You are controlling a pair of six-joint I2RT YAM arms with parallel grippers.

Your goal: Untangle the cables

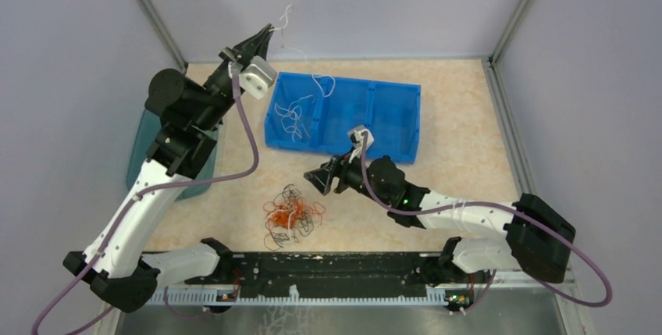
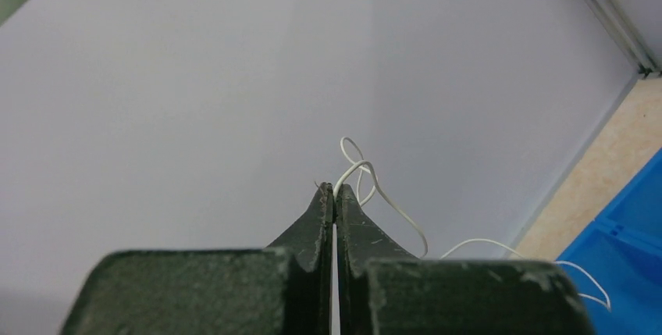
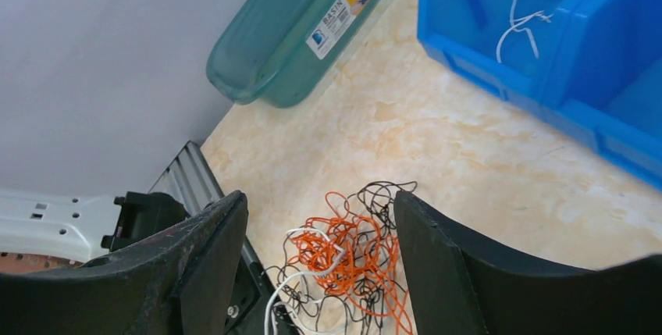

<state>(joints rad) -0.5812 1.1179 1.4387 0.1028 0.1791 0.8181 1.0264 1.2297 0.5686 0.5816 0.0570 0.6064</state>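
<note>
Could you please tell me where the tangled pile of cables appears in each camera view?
Top external: tangled pile of cables on the table, lower centre, nearer than the blue bin.
Left wrist: not in it.
Right wrist: pile at bottom centre.
Shared landmark: the blue bin, in all three.

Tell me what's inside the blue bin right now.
In the left compartment of the blue bin lie curled white cables, one more looped by the first divider. The right arm's wrist camera covers part of the middle compartment's near side, so that spot can't be checked.
</note>
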